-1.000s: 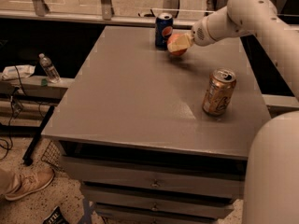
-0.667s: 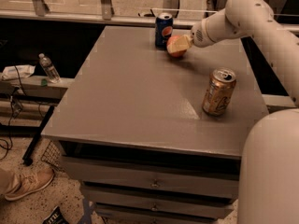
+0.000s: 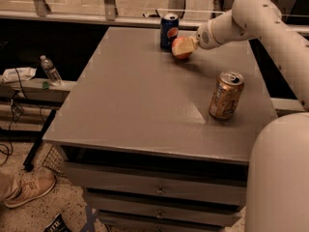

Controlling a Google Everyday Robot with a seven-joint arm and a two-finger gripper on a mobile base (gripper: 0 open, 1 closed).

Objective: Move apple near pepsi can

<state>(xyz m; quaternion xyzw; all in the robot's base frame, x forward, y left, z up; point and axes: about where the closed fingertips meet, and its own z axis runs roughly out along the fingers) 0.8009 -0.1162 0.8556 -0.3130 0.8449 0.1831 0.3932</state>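
apple (image 3: 181, 48) right of pepsi can (image 3: 169, 31) (far end of table (image 3: 135, 95)), claw (image 3: 191, 44) at its right

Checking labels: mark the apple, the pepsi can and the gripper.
apple (image 3: 179, 50): camera view, on its red front.
pepsi can (image 3: 169, 31): camera view, on the round logo.
gripper (image 3: 192, 42): camera view, on its tip, right beside the apple.

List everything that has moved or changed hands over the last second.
Nothing has visibly changed. The claw stays at the apple, which sits close beside the pepsi can near the far edge of the table. The gold can stands where it was.
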